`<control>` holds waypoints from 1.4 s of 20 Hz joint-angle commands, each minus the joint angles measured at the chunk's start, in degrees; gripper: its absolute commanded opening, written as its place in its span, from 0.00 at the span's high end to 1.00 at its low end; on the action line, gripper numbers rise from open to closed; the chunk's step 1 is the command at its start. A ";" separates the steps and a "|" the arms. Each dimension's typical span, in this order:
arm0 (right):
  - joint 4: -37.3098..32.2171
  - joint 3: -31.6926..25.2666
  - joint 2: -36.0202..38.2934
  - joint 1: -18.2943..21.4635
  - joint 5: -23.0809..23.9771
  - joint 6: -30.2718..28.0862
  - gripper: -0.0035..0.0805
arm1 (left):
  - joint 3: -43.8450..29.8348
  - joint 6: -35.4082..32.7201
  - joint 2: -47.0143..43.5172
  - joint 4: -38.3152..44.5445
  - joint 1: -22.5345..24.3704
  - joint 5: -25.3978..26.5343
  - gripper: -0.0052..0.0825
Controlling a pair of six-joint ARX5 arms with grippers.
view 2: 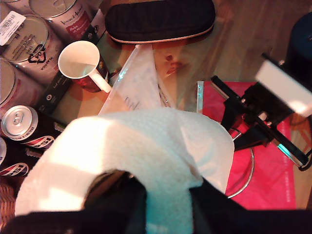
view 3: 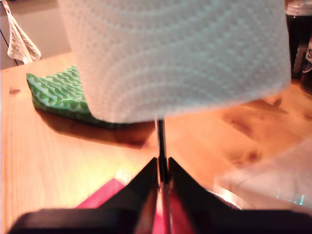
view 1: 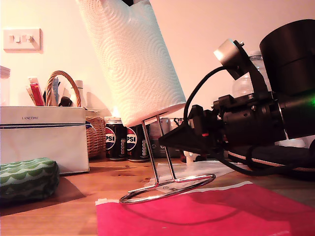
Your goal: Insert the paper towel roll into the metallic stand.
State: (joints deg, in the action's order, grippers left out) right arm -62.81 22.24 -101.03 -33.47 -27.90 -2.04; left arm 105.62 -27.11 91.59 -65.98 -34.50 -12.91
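Exterior view: wooden table (view 1: 74,196), red mat (view 1: 221,211), pale wall (view 1: 197,39)

**Warm, uneven light; wrist views soft**

All three views carry a strong pink-orange cast. In the exterior view the roll (view 1: 132,59) is bright and nearly washed out on its upper part, with the embossing faint there. The dark arm on that view's right is underexposed, almost a silhouette. The stand (view 1: 165,184) throws a soft shadow on the red mat (view 1: 206,211), and its ring shows small glints. In the first wrist view the roll's top (view 2: 92,156) is blown out to pure white, and a white block (view 2: 282,85) is smeared and out of focus. In the second wrist view the fingertips (view 3: 146,180) are blurred black wedges, the table (view 3: 48,161) glows orange, and the background is soft.
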 commanded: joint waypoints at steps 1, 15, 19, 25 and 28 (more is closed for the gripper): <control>0.98 -1.27 -0.81 -1.07 -1.88 0.77 0.82 | 0.35 -0.04 0.57 2.05 0.20 1.46 0.97; 13.75 -1.27 7.67 3.08 -0.04 -1.31 0.70 | 0.35 -0.07 0.57 1.33 -0.59 1.86 0.97; 20.87 -1.29 13.33 5.22 -0.22 -2.32 0.70 | 0.35 -0.04 0.57 1.31 -1.95 1.86 0.97; 30.84 -1.29 27.69 4.98 -0.48 -2.25 0.70 | 0.35 -0.13 0.66 1.62 -2.80 2.10 0.97; 39.63 -1.27 36.44 4.98 -0.48 -2.32 0.71 | 0.35 -0.26 0.85 2.69 -2.58 3.21 0.97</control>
State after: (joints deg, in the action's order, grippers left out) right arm -24.88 21.58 -66.78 -28.23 -28.10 -4.36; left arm 105.62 -27.16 91.61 -64.82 -37.19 -10.09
